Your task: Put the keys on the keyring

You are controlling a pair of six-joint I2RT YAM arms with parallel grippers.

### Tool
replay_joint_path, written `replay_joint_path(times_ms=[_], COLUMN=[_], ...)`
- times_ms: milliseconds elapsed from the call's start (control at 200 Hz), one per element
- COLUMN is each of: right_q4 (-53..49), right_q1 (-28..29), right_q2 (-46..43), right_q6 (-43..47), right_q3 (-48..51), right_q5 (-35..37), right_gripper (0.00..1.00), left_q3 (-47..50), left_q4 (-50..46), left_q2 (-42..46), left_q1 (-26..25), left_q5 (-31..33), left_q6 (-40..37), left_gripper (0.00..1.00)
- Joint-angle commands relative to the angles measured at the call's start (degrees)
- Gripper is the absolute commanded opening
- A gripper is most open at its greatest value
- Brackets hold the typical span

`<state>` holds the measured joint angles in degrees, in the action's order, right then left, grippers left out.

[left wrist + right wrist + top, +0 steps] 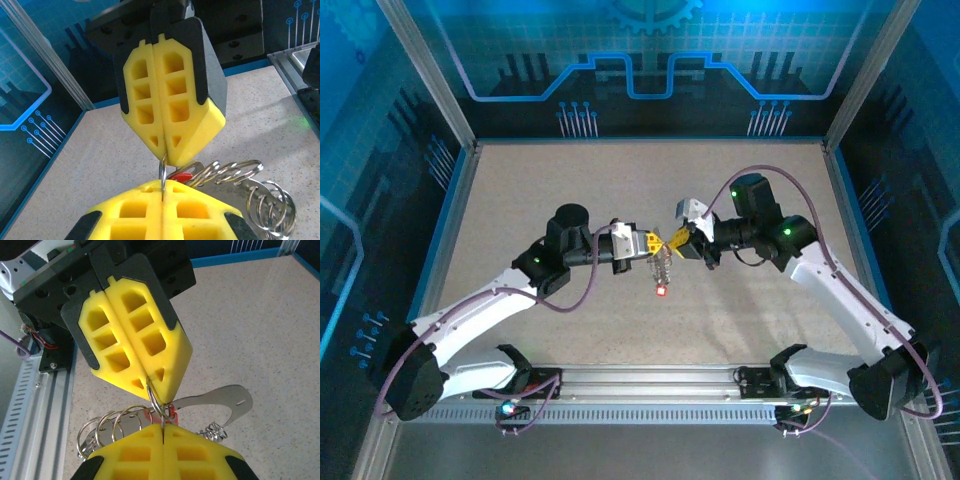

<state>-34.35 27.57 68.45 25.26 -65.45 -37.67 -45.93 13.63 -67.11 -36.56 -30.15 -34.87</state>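
Note:
Above the middle of the table my left gripper point(654, 243) and my right gripper point(682, 241) meet tip to tip. Both are shut on one thin silvery ring of the keyring point(163, 170), which stands on edge between the yellow pads. In the left wrist view my left gripper point(162, 189) pinches it from below and the right gripper point(167, 159) from above. The right wrist view has my right gripper point(163, 427) below, the left gripper point(150, 382) above, and the keyring point(156, 399) between. A red-headed key point(181, 176) point(172, 412) hangs just behind the ring. The keyring's linked rings point(660, 268) dangle down to a red key point(661, 291).
More linked wire rings point(240, 175) point(107, 427) and a flat curved metal strip point(220, 397) hang from the same bunch beside the pads. The speckled beige table point(520, 200) is walled by blue panels. A metal rail point(650, 395) runs along the near edge between the arm bases.

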Motion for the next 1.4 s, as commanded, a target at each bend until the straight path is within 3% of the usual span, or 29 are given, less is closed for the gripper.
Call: replay_joint_path(times_ms=[0,190,425,895,1126,1211,1396], right_q4=[-3.12,-4.03,-0.70,1.91,9.05,9.14,7.89], right_q1=[-1.45,-3.17,-3.58,-3.76,-3.79,-3.82,-3.75], right_q2=[1.34,2.28,4.29,5.57,-4.47,-6.90,-9.02], right_q6=[-3.94,-5.43,-6.44,-4.71,3.01,4.75,8.07], right_q3=[-1.83,-1.27,-1.74,-3.12,4.62,5.80,6.71], right_q5=[-1.55,-3.37,-7.63,-6.86,-4.36,-3.29,-2.29], right_gripper=[0.00,0.00,0.00,0.01,0.09,0.15,0.17], left_q3=[1.20,3.03,1.66,3.49,3.96,3.48,2.49], left_q4=[7.52,15.86,18.30,28.83,28.56,28.11,28.04], left_q2=[1.44,-0.02,-2.64,-6.27,-5.80,-5.94,-6.72], left_q1=[-0.02,1.30,1.27,0.77,0.75,0.92,0.93], left_q5=[0.92,-1.79,-6.65,-11.49,-11.01,-11.45,-12.75], left_q6=[0.59,6.09,7.74,13.99,13.78,13.74,14.04], left_gripper=[0.00,0.00,0.00,0.00,0.00,0.00,0.00])
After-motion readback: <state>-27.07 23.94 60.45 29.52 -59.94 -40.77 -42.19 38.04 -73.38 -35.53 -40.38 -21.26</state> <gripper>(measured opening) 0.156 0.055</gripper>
